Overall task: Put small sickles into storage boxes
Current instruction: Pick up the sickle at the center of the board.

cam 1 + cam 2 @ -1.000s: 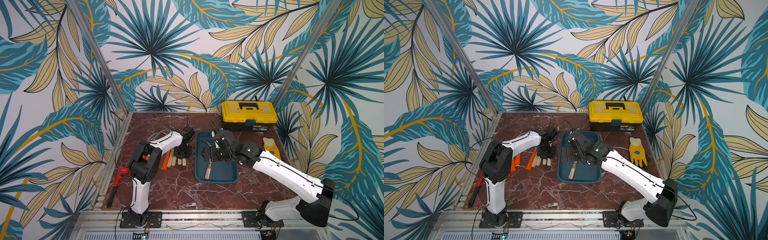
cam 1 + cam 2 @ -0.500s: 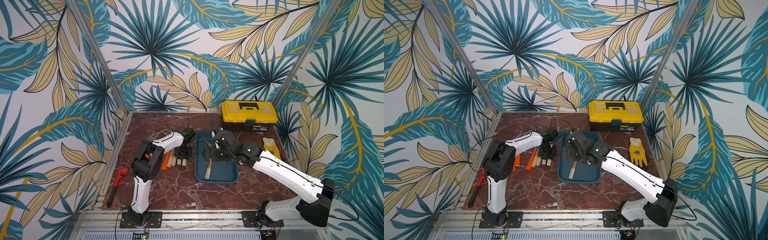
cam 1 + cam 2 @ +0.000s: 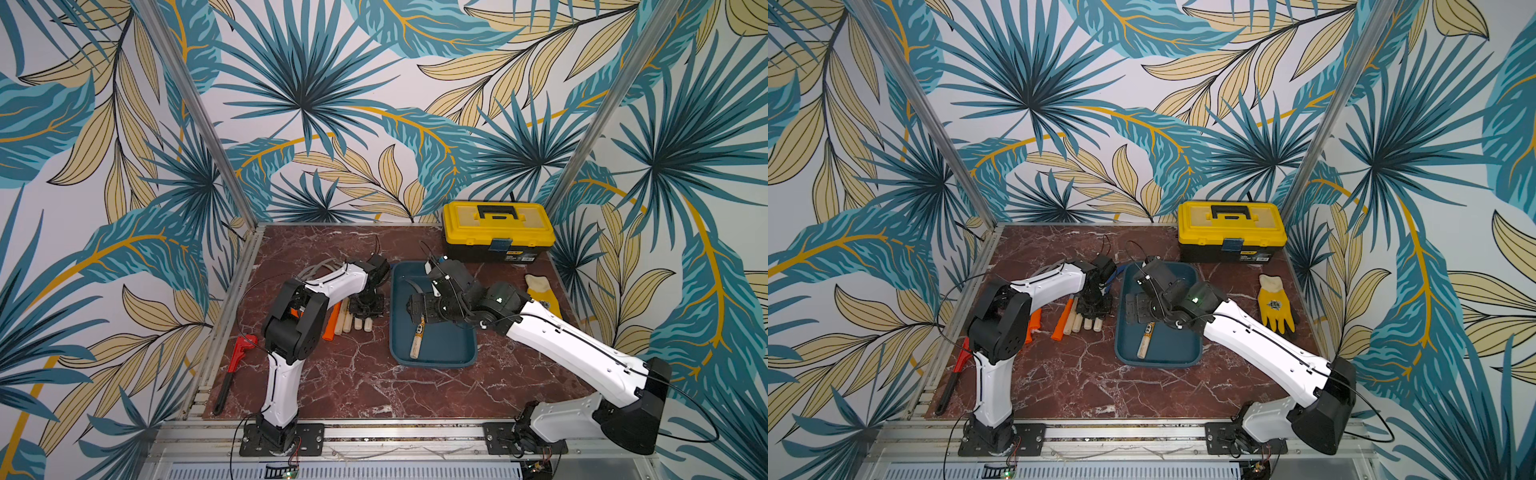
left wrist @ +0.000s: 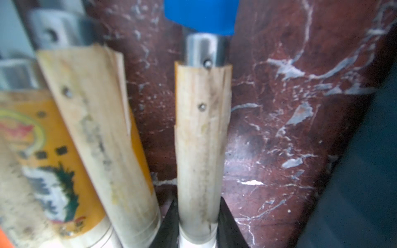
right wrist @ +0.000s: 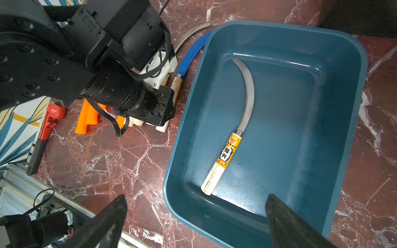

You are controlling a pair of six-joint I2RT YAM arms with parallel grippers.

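Observation:
My left gripper [image 4: 197, 225] is shut on the pale wooden handle [image 4: 199, 150] of a small sickle whose blade is blue [image 4: 202, 17]. That sickle lies in a row of small sickles [image 3: 345, 322] on the table, left of the storage box. In both top views the left gripper [image 3: 365, 305] [image 3: 1096, 305] stands low over this row. The storage box is a teal tray [image 5: 300, 128] [image 3: 449, 353]. In it lies one small sickle [image 5: 227, 154] [image 3: 1145, 338] with a grey blade and a labelled handle. My right gripper [image 5: 196, 214] [image 3: 417, 307] hangs open above the tray, holding nothing.
Orange handles [image 3: 1063, 320] [image 5: 86, 120] lie at the left end of the row. A red-headed wrench [image 3: 239, 353] rests by the left table edge. A yellow toolbox [image 3: 496, 230] stands at the back. A yellow glove [image 3: 1275, 307] lies right of the tray.
The left arm's elbow has shifted slightly; its gripper stays over the same handles. The right arm and the sickle in the tray have not moved.

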